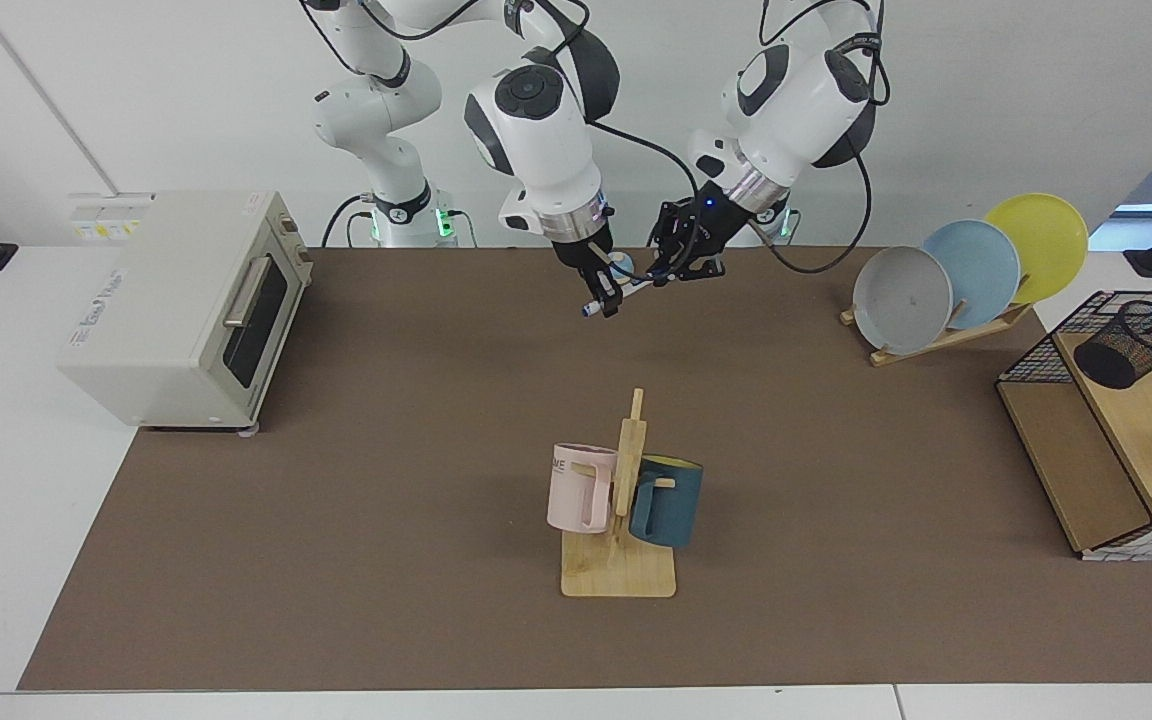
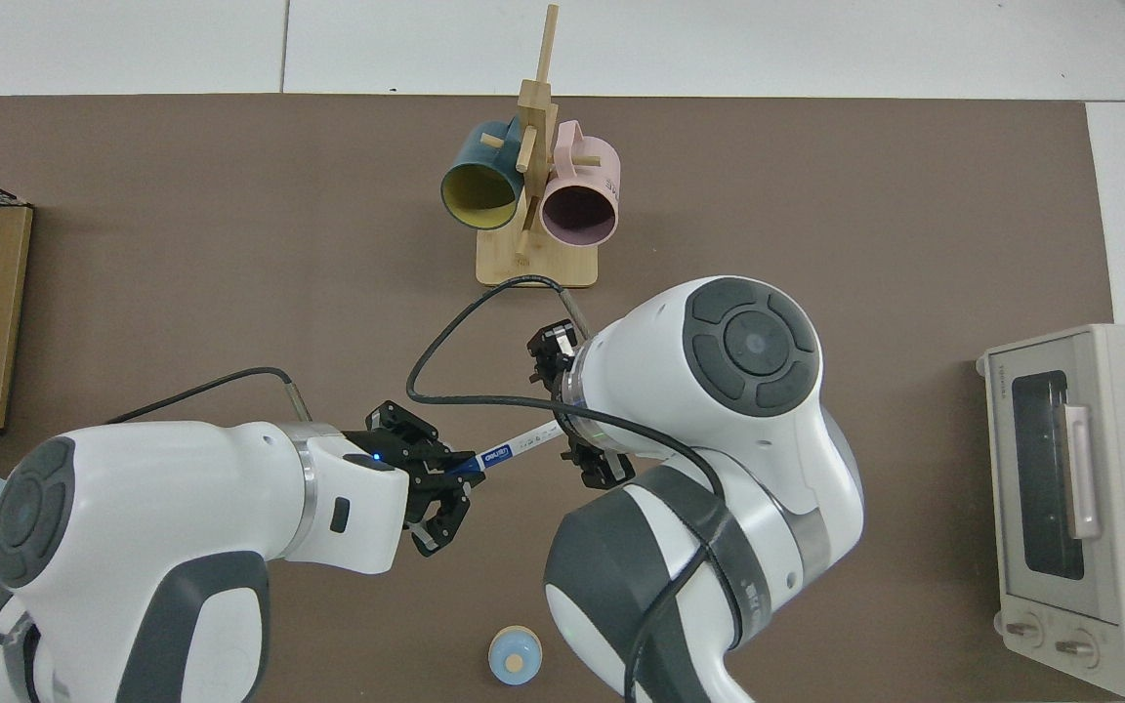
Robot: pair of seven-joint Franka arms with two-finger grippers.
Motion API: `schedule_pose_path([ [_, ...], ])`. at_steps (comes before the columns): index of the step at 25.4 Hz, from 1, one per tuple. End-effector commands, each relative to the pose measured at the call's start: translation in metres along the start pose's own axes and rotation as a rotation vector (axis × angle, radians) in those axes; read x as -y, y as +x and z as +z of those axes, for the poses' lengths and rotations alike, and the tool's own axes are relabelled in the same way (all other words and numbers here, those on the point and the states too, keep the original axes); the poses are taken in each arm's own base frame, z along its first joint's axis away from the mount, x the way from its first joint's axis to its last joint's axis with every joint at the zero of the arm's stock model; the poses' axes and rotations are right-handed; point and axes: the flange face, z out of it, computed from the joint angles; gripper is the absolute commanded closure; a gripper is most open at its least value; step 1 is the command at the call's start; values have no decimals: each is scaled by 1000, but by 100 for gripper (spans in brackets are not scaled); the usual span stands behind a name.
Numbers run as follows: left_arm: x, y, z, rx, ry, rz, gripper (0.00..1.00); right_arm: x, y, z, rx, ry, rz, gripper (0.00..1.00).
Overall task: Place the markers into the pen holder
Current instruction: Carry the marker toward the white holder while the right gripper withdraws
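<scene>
Two white Franka arms meet above the far middle of a brown table mat, with one marker (image 2: 509,451) in mid-air. The right gripper (image 1: 600,293) is opening wide at the marker's white barrel near its lower end. The left gripper (image 2: 445,480) meets the dark blue cap end; whether its fingers press on the cap cannot be told. The marker's long axis runs between the two claws, tilted, with a small blue label whose writing is too small to read. The mesh pen holder (image 1: 1133,344) sits upright on a wire shelf rack (image 1: 1116,470), well away on the left gripper's outer side, so the left arm is nearer it.
</scene>
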Motion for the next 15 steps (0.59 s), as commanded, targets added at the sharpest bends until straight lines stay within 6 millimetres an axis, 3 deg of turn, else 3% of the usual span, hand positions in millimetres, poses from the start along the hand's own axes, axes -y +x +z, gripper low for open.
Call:
schedule_pose_path([
  [1, 9, -10, -21, 128, 9, -10, 100, -1, 6, -13, 3, 15, -7, 0],
  [5, 21, -24, -43, 260, 37, -32, 100, -2, 10, -19, 0, 20, -9, 0],
  [7, 34, -36, -59, 329, 63, -44, 100, -1, 22, -25, -3, 26, -31, 0],
  [10, 50, -55, -83, 456, 110, -51, 100, -2, 49, -39, -8, 31, -98, 0],
  [15, 76, -85, -118, 557, 142, -57, 100, -6, 112, -71, -50, 32, -266, 0],
])
